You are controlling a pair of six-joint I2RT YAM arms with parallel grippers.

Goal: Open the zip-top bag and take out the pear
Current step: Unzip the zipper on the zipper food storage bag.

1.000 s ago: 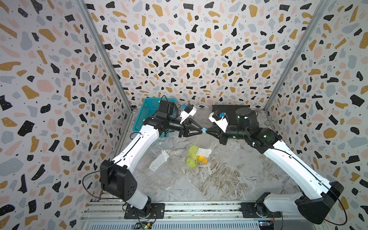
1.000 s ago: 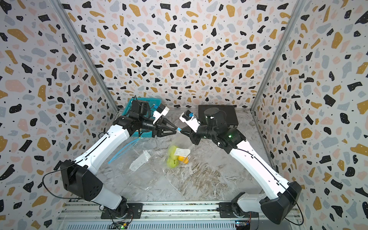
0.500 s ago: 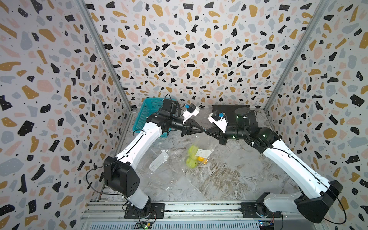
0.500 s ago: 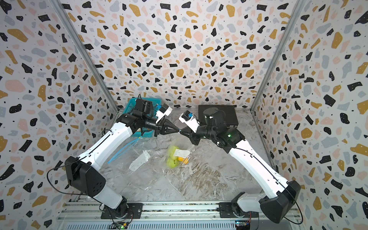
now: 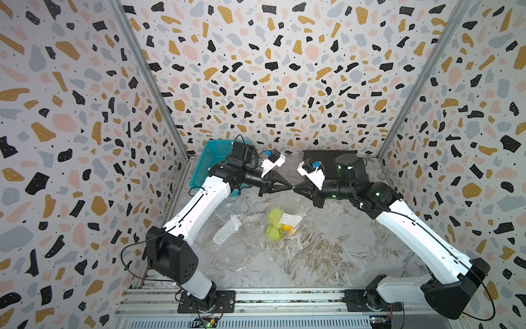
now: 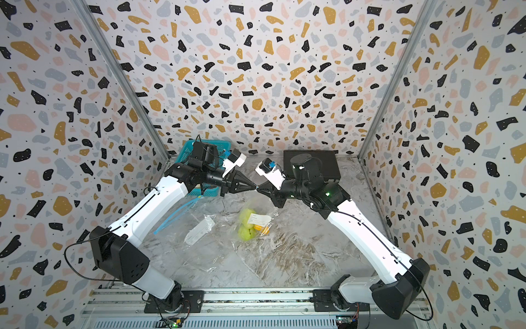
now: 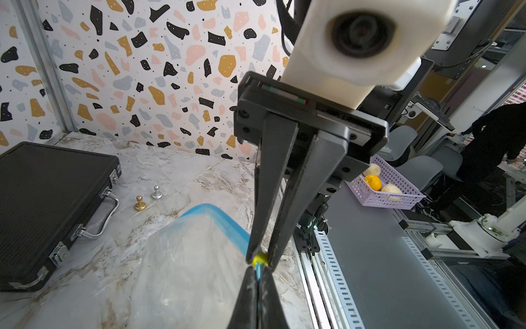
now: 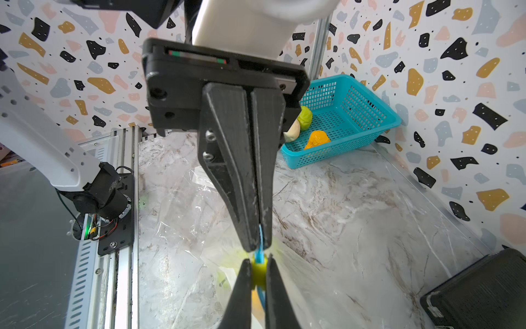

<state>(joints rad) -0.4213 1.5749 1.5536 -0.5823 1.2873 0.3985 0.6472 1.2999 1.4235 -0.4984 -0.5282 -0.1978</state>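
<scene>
Our left pincer [image 5: 291,187] clamps the blue zip strip [image 7: 230,220] of the clear zip-top bag [image 7: 185,270] as an anchor. Our right pincer [image 5: 295,188] pinches its small yellow slider [image 8: 259,270], seemingly to drag it open.

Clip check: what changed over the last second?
The left hand closed from open onto the blue zip strip of the bag, right beside the right hand. Unchanged: the right hand stays shut on the yellow slider; the pear is still inside the bag.
</scene>
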